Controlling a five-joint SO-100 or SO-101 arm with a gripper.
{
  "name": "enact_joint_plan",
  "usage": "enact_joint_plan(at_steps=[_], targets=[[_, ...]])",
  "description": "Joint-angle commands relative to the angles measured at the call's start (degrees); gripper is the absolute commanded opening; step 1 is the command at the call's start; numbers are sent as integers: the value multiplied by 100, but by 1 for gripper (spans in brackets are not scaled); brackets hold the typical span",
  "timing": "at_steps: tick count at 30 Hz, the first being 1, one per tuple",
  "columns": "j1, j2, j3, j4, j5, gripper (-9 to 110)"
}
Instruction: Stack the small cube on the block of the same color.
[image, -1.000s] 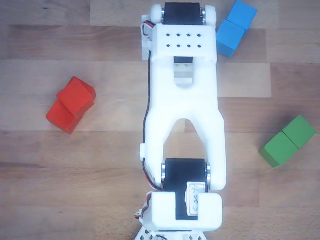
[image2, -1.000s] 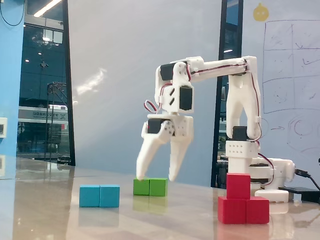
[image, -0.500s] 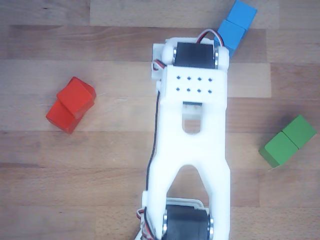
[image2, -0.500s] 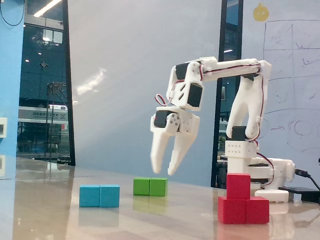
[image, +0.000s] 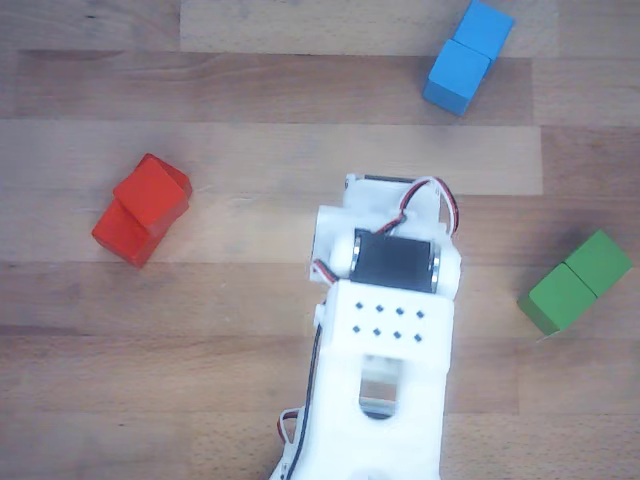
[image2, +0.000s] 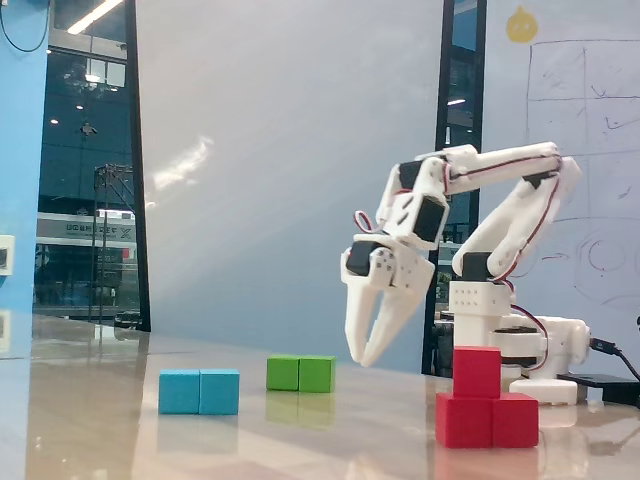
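A: How do you reckon the small cube (image2: 477, 372) handles?

B: It looks like a stiff, light block with matte faces, so probably not slippery. The flat opposite sides are the place to pinch it, near the middle, with the fingers coming straight down.

A: And where is it relative to the gripper (image2: 368, 355)?

B: In the fixed view it sits below and to the right of the fingertips, on top of the red block (image2: 487, 420). In the other view the cube (image: 152, 190) lies well off to the left of the arm (image: 385, 340), resting toward one end of the red block (image: 124, 234).

A: So the stack looks done?

B: I'd judge so: the cube rests squarely on the same-coloured block.

A: What is the gripper doing?

B: It hangs in the air, tips pointing down, fingers fully shut. It holds nothing and touches nothing.

A: The other blocks?

B: The green block (image2: 300, 373) is below and left of the tips, the blue block (image2: 199, 391) farther left.
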Motion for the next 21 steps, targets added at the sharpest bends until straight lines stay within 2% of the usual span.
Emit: enact_joint_plan(at_steps=[1, 8, 21], targets=[[-167, 853, 378, -123, 26, 0], [-193, 1881, 1204, -35, 18, 0], [-202, 4553, 2039, 1283, 0, 0]])
